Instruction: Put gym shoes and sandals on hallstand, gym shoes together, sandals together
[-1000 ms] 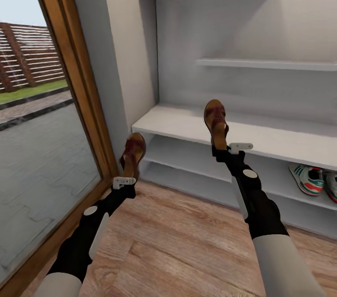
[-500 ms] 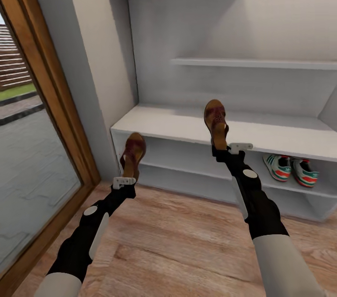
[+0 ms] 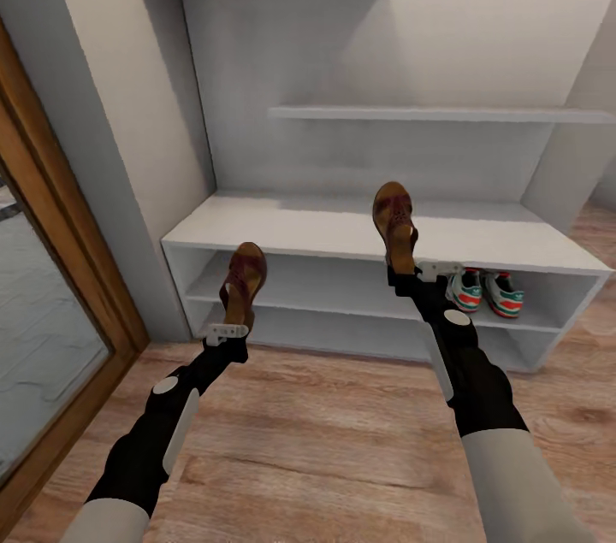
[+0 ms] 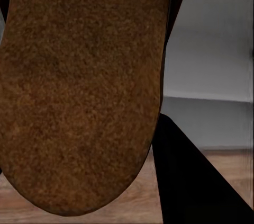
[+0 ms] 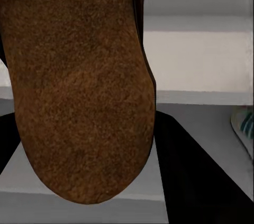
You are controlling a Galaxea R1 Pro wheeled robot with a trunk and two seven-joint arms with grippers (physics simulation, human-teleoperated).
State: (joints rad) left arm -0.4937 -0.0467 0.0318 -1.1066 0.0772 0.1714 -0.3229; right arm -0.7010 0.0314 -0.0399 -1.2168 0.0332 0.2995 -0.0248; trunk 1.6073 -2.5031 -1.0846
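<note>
The pale grey-white hallstand [image 3: 299,228], a low wide unit with two open shelf tiers and stepped wall shelves above, stands against the cream wall straight ahead in the head view. Light brown wood-grain plank flooring [image 3: 342,440] runs from its foot toward the robot. A wooden-framed glass door [image 3: 51,269] fills the left edge.

On the middle shelf tier, toward the right end, the two cream-white lace-up gym shoes [image 3: 483,291] with green stripes and red-orange patches sit side by side, touching or nearly so.

Each arm carries one brown leather slip-on sandal with a dark reddish-brown strap. The left tool [image 3: 228,329] is clamped on the heel end of the left sandal [image 3: 243,274], which stands upright, toe up, in front of the left end of the shelf tiers and clear of the floor. The right tool [image 3: 419,271] is clamped on the right sandal [image 3: 395,222], also toe up, higher, over the front edge of the hallstand's top surface. In both wrist views the tan soles [image 4: 79,86] [image 5: 74,81] loom close.
</note>
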